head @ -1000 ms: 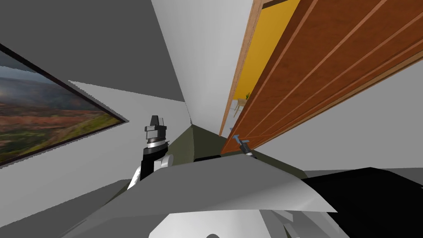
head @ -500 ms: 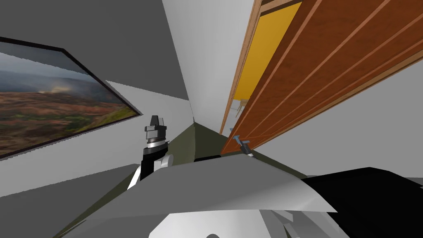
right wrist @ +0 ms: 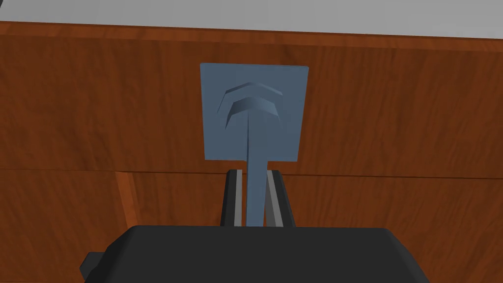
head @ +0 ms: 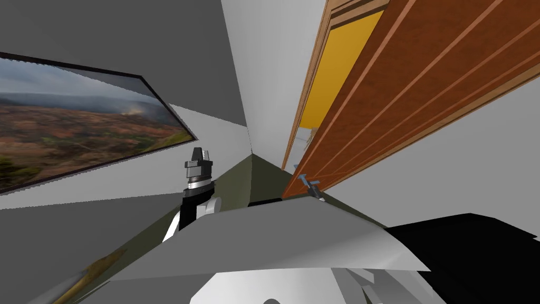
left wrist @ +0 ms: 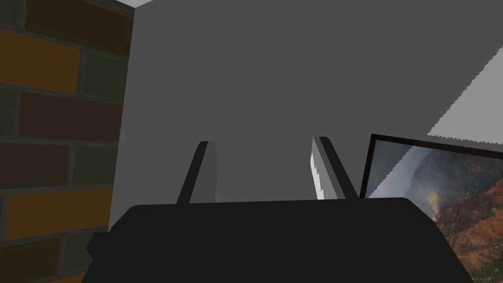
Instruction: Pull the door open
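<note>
A reddish-brown wooden door [head: 422, 89] stands ajar, swung out from its light wood frame [head: 311, 84], with a yellow wall showing through the gap. Its blue-grey lever handle [right wrist: 256, 191] juts from a square blue-grey plate [right wrist: 253, 110] on the door face [right wrist: 393, 123]. My right gripper [right wrist: 254, 199] is shut on the lever, a finger pressing each side. In the head view the right gripper [head: 315, 189] sits at the handle [head: 304, 178], just above my chest. My left gripper [head: 199, 158] is raised to the left, away from the door; its fingers [left wrist: 321, 169] stand open with nothing between them.
A grey wall [head: 274, 68] meets the door frame on its left. A framed landscape picture [head: 74, 126] hangs on the left wall. The olive-green floor [head: 237, 184] narrows to the corner ahead. A black area [head: 474, 248] lies at the lower right.
The whole head view has swung: the picture and corner have slid rightward and the gap beside the door has widened. Both arms hold the same pose against my chest.
</note>
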Controlling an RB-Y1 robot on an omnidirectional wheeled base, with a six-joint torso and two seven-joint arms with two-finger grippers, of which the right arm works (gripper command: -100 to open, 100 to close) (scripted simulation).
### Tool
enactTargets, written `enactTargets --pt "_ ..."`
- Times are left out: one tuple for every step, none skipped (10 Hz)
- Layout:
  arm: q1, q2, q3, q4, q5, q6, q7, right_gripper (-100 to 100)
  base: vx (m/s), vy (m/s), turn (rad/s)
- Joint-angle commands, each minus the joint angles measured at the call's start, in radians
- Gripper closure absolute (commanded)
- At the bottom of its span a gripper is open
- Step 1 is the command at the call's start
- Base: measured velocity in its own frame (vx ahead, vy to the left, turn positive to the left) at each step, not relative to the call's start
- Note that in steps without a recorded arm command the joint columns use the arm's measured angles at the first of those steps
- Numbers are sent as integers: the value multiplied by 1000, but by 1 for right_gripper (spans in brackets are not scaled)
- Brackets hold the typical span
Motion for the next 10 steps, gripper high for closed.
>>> enactTargets --pt "8 -9 -1 0 -3 -9 -3 100 -179 -38 112" --pt "11 -5 1 -11 -1 0 -1 100 -73 -15 21" --pt "-2 2 3 -13 -10 20 10 100 -121 -30 139" --pt "-9 5 4 -14 -14 29 15 100 -209 -88 176" --pt "-17 8 4 -15 -20 40 21 100 -188 -91 136" --pt "-31 14 5 -16 -29 58 30 100 -201 -46 185" --pt "-41 18 5 -17 -36 71 38 100 -225 -51 178" --pt "-52 22 6 -18 -43 85 46 100 -241 -66 165" --pt "-64 27 6 -19 -50 99 54 100 -221 -70 152" --pt "-64 27 6 -19 -50 99 54 100 -124 -46 49"
